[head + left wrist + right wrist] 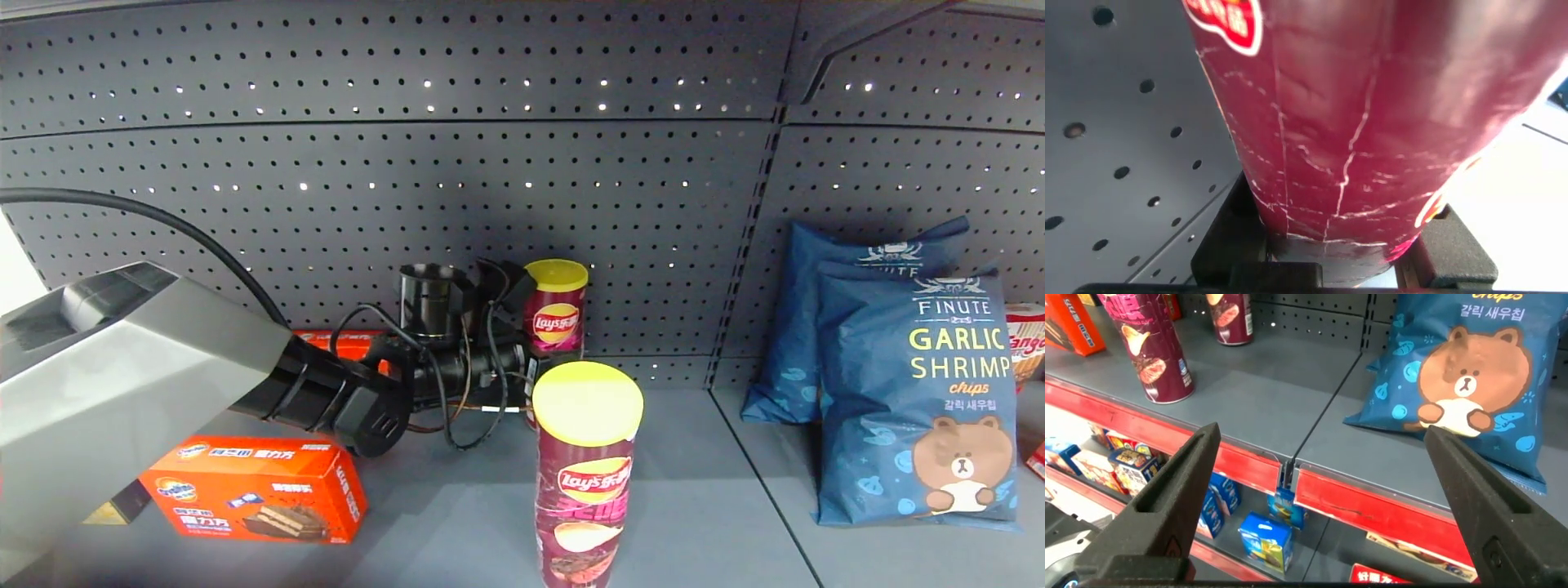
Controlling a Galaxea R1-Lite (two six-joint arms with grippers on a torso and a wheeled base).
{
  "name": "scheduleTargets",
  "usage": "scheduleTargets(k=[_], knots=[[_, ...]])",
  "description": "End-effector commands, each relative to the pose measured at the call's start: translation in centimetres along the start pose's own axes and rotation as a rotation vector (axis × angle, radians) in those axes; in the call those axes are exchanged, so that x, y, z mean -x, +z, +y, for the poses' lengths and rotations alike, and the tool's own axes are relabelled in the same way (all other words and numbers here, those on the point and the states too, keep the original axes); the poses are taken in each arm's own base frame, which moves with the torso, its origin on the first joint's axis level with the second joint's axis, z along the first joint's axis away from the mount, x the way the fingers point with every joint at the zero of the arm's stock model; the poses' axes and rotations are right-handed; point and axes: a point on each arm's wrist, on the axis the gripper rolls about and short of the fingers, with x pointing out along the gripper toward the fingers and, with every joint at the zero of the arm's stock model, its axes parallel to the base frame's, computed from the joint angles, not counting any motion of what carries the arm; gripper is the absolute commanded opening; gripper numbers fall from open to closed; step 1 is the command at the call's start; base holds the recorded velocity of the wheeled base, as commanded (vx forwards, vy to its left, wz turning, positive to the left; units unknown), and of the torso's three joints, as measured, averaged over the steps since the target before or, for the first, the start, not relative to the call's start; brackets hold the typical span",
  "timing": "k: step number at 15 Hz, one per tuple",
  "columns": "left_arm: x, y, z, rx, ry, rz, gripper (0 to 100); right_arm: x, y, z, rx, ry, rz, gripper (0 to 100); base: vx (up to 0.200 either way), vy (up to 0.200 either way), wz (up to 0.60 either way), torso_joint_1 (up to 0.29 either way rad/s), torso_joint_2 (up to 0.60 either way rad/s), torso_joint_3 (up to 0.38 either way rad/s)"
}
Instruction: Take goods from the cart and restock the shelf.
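Left pincer grips the rear can — base hidden behind the front can; right pincer gapes wide.

Rear chip can: glossy wrinkled wrap, plastic lid. Shelf: matt metal. Snack bags: glossy.

The right end effector has its two black fingers spread wide above a grey shelf. A maroon chip can stands near the shelf's red front strip, and a second chip can stands farther back. A blue shrimp chips bag with a cartoon bear sits beside a divider line. Small blue boxes sit on the shelf below.
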Motion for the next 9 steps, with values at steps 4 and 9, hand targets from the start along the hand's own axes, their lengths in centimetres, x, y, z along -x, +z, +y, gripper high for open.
scheduleTargets(k=[4, 9], knots=[[-0.27, -0.48, 0.03, 0.003, 0.000, 0.011, 0, -0.13, -0.34, -0.01, -0.001, 0.001, 0.014, 100, 0.000, 0.000, 0.00, 0.000, 0.00, 0.000], [-0.45, -0.53, -0.32, 0.006, -0.009, 0.013, 100, -0.11, -0.35, 0.00, -0.001, 0.001, 0.013, 100, 0.000, 0.000, 0.00, 0.000, 0.00, 0.000]])
